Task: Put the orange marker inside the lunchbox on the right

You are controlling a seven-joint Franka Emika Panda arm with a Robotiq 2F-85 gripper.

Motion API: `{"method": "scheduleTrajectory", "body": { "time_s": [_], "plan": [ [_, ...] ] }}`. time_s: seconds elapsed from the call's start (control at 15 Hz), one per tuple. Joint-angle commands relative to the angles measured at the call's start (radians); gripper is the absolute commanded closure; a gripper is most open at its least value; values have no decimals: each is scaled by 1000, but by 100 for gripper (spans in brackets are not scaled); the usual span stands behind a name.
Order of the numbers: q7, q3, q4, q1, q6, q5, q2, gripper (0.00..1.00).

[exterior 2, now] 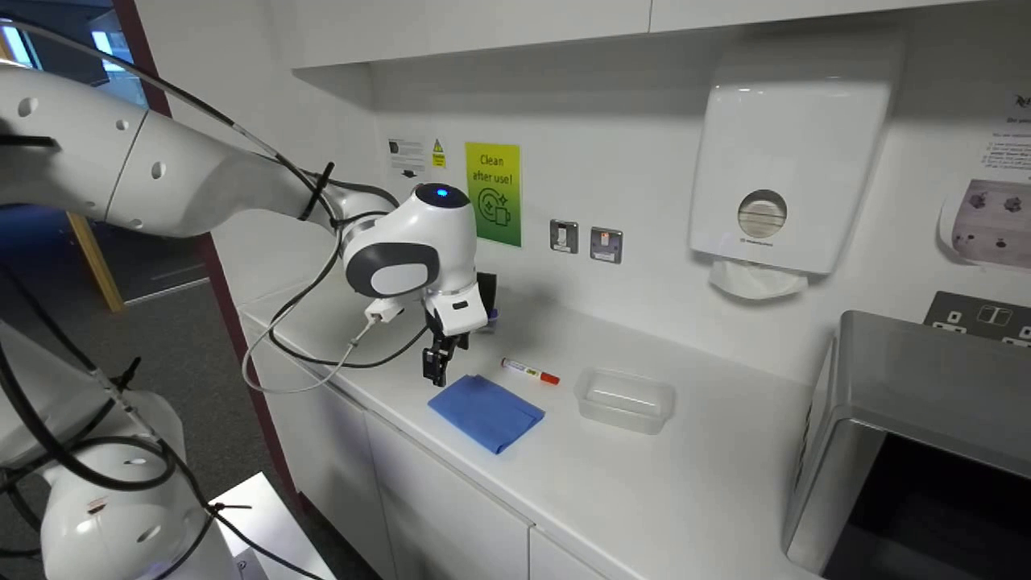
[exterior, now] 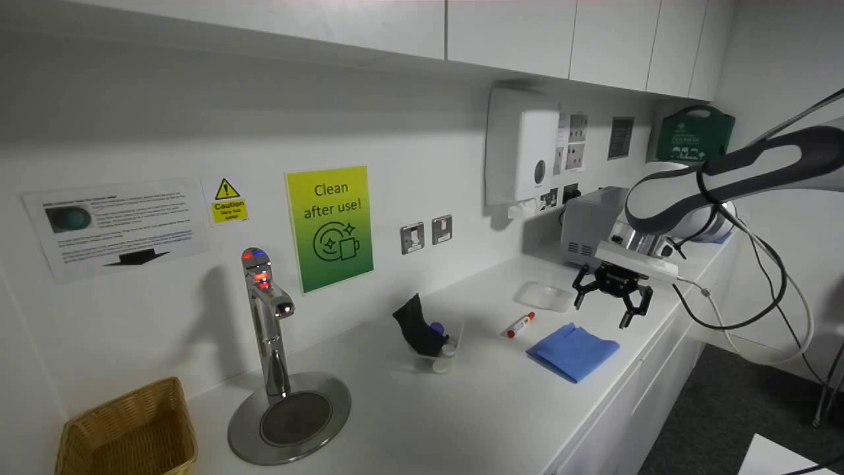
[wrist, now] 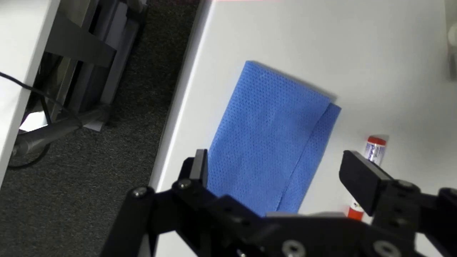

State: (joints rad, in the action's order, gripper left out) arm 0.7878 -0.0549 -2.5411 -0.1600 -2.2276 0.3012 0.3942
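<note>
- Gripper (exterior: 602,313) hovers above the countertop (exterior 2: 709,483), jaws wide apart & holding nothing; prob. spread to straddle a slim barrel.
- Orange marker (exterior 2: 529,371) lies flat on countertop, btwn folded blue cloth (exterior 2: 486,412) & wall (exterior 2: 628,185), apart from both. Its orange-red end points twd the see-through plastic lunchbox (exterior 2: 620,416), which I take as the "right" one; short carry, I'd guess.
- Wrist view: cloth shows thru the gap, so likely needs a shift twd the marker before going down, else may pinch fabric.
- Same view: a finger (wrist: 367,182) hides marker's mid-barrel; can't make out lunchbox there.
- Black item (exterior: 418,328) leans in a second tub (exterior: 457,336); can't ID it.
- In an ext. view the arm (exterior 2: 411,250) blocks most of that tub; jaws nearly edge-on, gap unreadable.
</note>
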Motion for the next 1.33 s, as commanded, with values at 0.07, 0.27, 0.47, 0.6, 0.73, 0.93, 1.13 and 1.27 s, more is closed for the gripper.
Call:
{"method": "scheduleTrajectory", "body": {
  "time_s": [0.07, 0.27, 0.47, 0.6, 0.73, 0.93, 1.13, 1.27],
  "plan": [
    [210, 43, 34, -26, -215, -4, -102, 0],
    [417, 74, 70, -41, -343, -77, -193, 0],
    [646, 80, 148, -46, -286, -194, -277, 0],
    [699, 54, 226, -12, -194, -186, -323, 0],
    [715, 38, 299, 5, -117, -162, -361, 0],
    [695, 19, 405, 19, -32, -136, -413, 0],
    [641, 6, 470, 30, 19, -125, -455, 0],
    [608, 2, 491, 37, 40, -124, -473, 0]
  ]
}}
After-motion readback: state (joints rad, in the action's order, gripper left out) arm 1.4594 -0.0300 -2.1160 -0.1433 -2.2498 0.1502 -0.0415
